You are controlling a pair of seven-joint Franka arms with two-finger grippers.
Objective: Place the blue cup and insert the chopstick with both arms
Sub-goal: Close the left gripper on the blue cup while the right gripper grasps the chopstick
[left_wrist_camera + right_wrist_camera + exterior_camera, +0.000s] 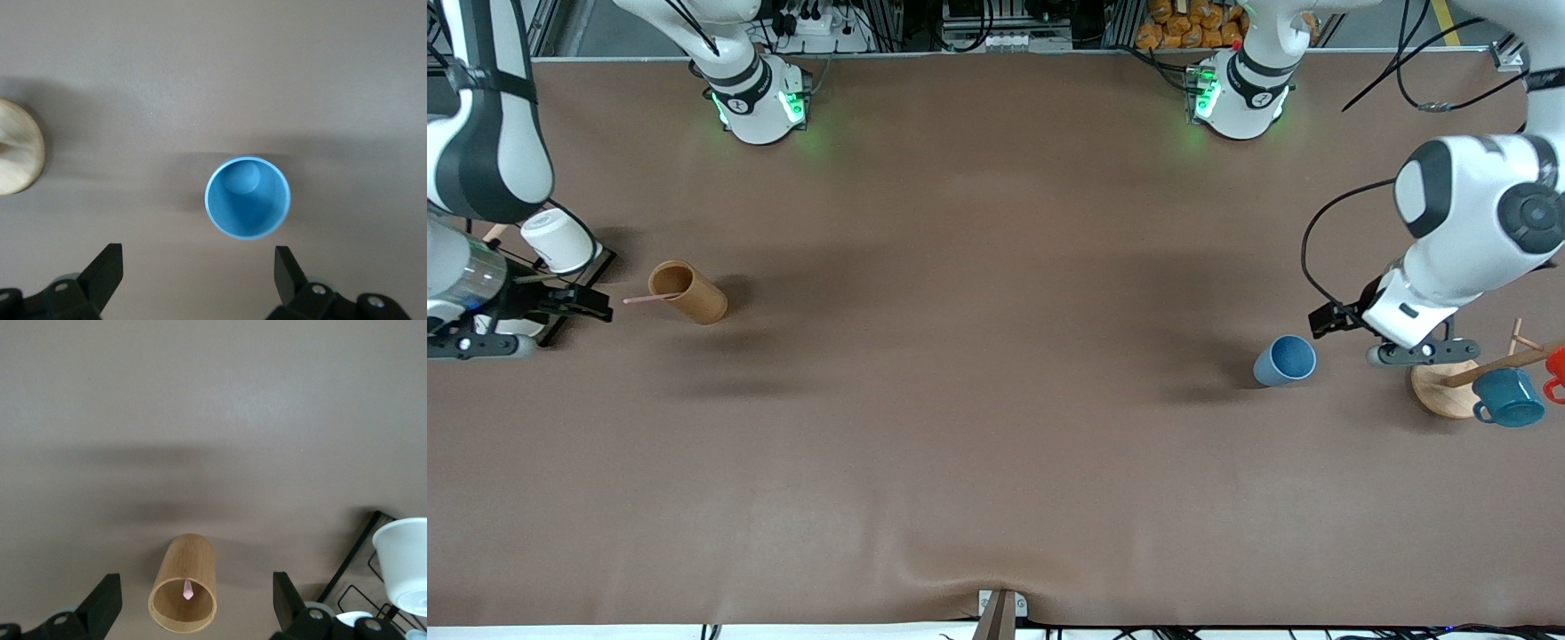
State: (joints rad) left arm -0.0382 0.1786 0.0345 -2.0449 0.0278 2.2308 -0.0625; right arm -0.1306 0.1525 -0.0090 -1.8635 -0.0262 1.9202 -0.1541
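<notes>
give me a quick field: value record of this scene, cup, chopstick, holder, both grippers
blue cup: upright on the table, toward the left arm's end, beside the wooden mug rack
chopstick: standing in the brown holder, end sticking out
brown holder: upright on the table, toward the right arm's end
left gripper: open, over the blue cup, not touching it
right gripper: open, over the brown holder

A brown cylindrical holder (689,292) stands on the brown table (978,356). A white cup (559,240) sits on a black wire rack (583,284). A teal mug (1509,397) hangs from a wooden mug tree (1449,388).
</notes>
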